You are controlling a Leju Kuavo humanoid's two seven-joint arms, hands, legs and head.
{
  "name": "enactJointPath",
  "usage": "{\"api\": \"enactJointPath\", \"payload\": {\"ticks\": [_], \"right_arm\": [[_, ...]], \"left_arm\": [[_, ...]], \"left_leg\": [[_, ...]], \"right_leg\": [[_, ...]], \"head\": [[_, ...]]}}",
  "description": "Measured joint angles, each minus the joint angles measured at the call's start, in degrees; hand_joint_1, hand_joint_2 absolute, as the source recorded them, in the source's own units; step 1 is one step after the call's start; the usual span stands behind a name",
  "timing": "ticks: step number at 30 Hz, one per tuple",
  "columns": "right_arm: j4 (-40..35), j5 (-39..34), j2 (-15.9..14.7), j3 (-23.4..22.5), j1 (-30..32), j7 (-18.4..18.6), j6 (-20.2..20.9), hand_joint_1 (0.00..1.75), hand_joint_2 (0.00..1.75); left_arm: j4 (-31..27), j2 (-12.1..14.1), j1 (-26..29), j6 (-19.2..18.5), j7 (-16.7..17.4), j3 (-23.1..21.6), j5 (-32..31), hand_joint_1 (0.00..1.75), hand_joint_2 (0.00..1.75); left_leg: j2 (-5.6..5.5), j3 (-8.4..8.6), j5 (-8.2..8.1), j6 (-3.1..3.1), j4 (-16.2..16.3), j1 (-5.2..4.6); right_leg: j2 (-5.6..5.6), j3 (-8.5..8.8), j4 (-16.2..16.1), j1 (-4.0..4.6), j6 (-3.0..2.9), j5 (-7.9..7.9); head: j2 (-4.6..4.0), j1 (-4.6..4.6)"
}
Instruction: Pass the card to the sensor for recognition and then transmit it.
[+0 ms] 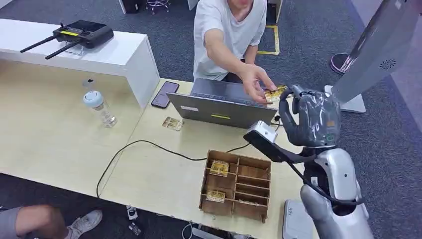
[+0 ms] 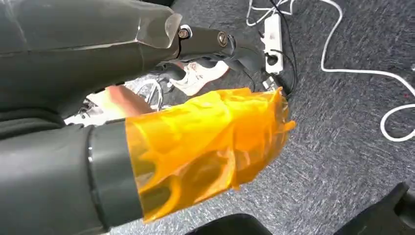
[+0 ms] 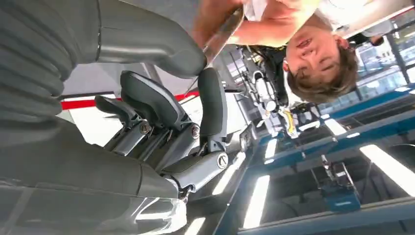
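My right hand (image 1: 311,117) is raised over the table's far right, beside the laptop. It pinches a small gold-patterned card (image 1: 274,93) between thumb and a finger. A person's hand (image 1: 256,82) reaches across the laptop and has its fingers on the same card. The right wrist view shows the card (image 3: 222,34) edge-on, running between my thumb (image 3: 147,44) and a dark finger (image 3: 213,105), with the person's hand (image 3: 215,14) on its far end. My left hand (image 2: 195,98) hangs over the carpet, fingers stretched out, thumb wrapped in orange film, holding nothing.
A grey laptop (image 1: 221,107) stands mid-table with a cable trailing from it. A wooden divider box (image 1: 239,184) near the front edge holds more cards. One card (image 1: 172,123), a phone (image 1: 164,93) and a bottle (image 1: 101,107) lie left of the laptop. A white slanted stand (image 1: 378,50) rises at the right.
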Motion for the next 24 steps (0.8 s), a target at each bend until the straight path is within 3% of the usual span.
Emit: {"api": "enactJointPath", "payload": {"ticks": [4,6,7,9,10,24], "right_arm": [[1.7,0.0,0.9,-0.4,-1.2,0.1,0.4,1.75,1.75],[2.4,0.0,1.2,-0.4,-1.4,0.2,0.4,0.47,1.75],[2.6,0.0,1.3,-0.4,-1.5,0.2,0.4,0.00,1.75],[3.1,0.1,1.6,-0.4,-1.6,0.2,0.4,0.00,1.75],[3.3,0.1,1.7,-0.4,-1.6,0.2,0.4,0.00,0.00],[1.0,0.7,2.0,-0.3,1.2,-0.9,-1.2,0.00,0.00]], "left_arm": [[0.0,0.0,-0.2,-0.2,-0.1,-0.1,0.0,0.00,0.00],[0.0,0.0,-0.3,-0.2,-0.2,-0.2,0.0,0.00,0.00],[0.0,0.0,-0.3,-0.2,-0.2,-0.2,0.0,0.00,0.00],[0.0,0.0,-0.3,-0.2,-0.4,-0.2,0.0,0.00,0.00],[0.0,0.0,-0.3,-0.2,-0.4,-0.2,0.0,0.00,0.00],[0.0,0.0,-0.2,0.2,-0.3,-0.2,1.3,0.00,0.00]], "left_leg": [[0.00,0.00,0.00,0.00,0.0,0.00],[-0.01,0.00,0.00,0.00,0.0,0.00],[-0.01,0.00,0.00,0.00,0.0,0.00],[0.00,0.00,0.00,0.00,0.0,0.00],[0.00,0.00,0.00,0.00,0.0,0.00],[-0.01,0.00,0.00,0.00,0.0,0.00]], "right_leg": [[0.01,0.00,0.0,0.00,0.00,0.00],[0.00,0.00,0.0,0.00,0.00,0.00],[0.00,0.00,0.0,0.00,0.00,0.00],[0.00,0.00,0.0,0.00,0.00,0.00],[0.01,0.00,0.0,0.00,0.00,0.00],[0.00,-0.01,0.0,0.00,0.00,-0.01]], "head": [[0.00,0.00],[0.00,0.00],[0.00,-0.02],[0.00,0.00],[0.00,0.00],[0.00,0.00]]}}
